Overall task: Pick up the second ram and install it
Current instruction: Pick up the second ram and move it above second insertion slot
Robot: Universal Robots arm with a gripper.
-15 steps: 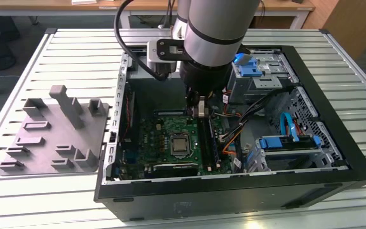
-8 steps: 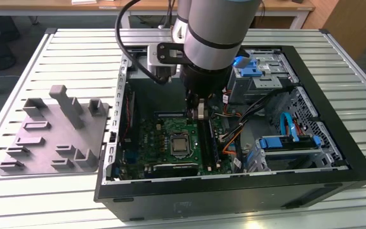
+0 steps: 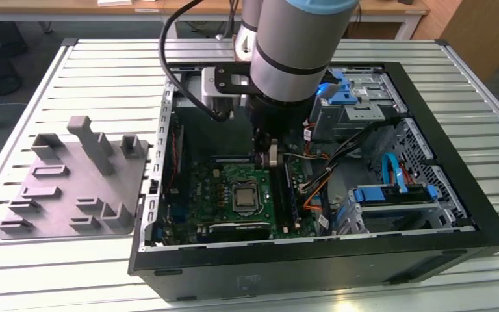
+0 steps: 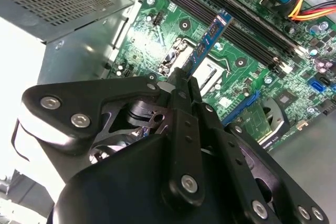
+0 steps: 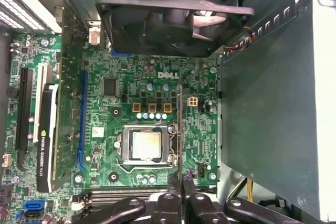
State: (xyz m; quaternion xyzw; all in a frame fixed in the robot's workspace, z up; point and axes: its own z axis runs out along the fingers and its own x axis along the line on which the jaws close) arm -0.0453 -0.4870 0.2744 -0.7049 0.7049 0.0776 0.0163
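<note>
The black claw (image 4: 182, 80) is pinched narrow on one end of the second ram (image 4: 211, 38), a thin, dark blue circuit-board stick. The stick juts past the fingertips and hangs above the green motherboard (image 5: 105, 108), touching nothing else. Under it lies the square silver processor socket (image 5: 145, 145). The long black memory slots (image 4: 247, 22) run near the claw, to one side of the stick.

Because the stick is held by one end only, it would likely pivot or slip in the pads if its free end caught first. A stick tilted or off-line against a slot could jam, bend, or scrape the socket below.

There is open air right around the claw, over the board. Farther out it is tighter. A round black fan (image 5: 168, 19) stands beyond the stick's tip, and a grey metal box (image 5: 268, 103) flanks one side. Orange and yellow cables (image 4: 310, 6) lie past the slots, and the black case wall (image 3: 319, 260) rings it all.
</note>
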